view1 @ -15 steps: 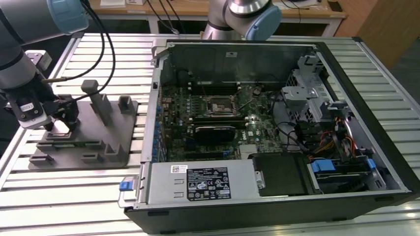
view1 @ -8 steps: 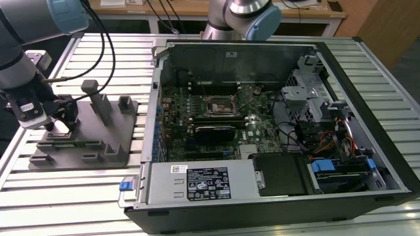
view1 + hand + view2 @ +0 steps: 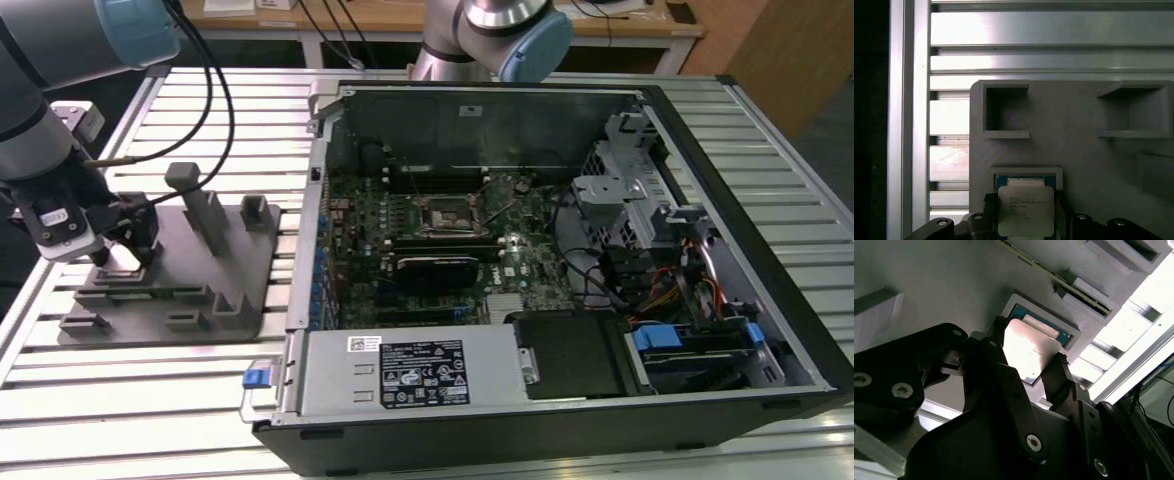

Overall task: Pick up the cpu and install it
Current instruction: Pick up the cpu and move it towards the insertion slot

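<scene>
The slatted aluminium table [image 3: 160, 400] is carrying everything. The open computer case [image 3: 534, 435] is lying on its side, probably so that the motherboard [image 3: 360, 210] is facing upward and can be reached from above. Near the board's middle the cpu socket [image 3: 442, 215] is sitting with nothing seated in it, so the install is not yet done.

On the exterior view's left, close beside the case, a grey moulded fixture [image 3: 147, 320] is lying flat on the slats. Its recesses appear to be there to keep parts at a known place and squared up. The arm [image 3: 40, 150] is reaching down over that fixture, putting the gripper [image 3: 120, 255] at the side farthest from the case.

In both wrist views the cpu [image 3: 1025, 212] is sitting at a shallow square pocket [image 3: 1026, 171] of the fixture, its silvery plate facing up. The black fingers [image 3: 1061, 377] are flanking it, drawn in narrow against two opposite edges. Such an edge grip is likely sparing the top plate and keeping the chip level. Whether the cpu is resting in the pocket or is already clear of its floor, I cannot tell.
</scene>
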Robot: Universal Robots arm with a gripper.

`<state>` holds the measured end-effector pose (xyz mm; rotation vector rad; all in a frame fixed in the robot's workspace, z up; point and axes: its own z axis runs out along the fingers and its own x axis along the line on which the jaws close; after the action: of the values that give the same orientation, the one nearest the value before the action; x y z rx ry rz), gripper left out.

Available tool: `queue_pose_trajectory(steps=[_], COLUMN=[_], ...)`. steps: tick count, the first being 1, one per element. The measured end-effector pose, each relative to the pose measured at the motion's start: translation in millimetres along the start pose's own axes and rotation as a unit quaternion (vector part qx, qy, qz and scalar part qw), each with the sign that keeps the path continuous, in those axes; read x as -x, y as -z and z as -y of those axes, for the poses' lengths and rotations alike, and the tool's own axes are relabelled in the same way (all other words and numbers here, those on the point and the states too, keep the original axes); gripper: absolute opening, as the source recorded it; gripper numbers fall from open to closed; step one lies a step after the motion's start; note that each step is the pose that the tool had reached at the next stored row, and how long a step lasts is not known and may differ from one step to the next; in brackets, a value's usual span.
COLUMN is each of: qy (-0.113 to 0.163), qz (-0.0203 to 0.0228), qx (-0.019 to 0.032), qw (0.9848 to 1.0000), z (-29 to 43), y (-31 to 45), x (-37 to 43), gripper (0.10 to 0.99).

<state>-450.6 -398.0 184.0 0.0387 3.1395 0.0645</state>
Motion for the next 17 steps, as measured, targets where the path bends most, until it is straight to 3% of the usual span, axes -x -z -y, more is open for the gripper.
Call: queue_pose_trajectory(steps=[17], qy=[0.0], qz=[0.0], qx=[-0.0001], qw=[1.0], z=[-0.6], y=[15.4], x=[0.0], gripper=[0.541])
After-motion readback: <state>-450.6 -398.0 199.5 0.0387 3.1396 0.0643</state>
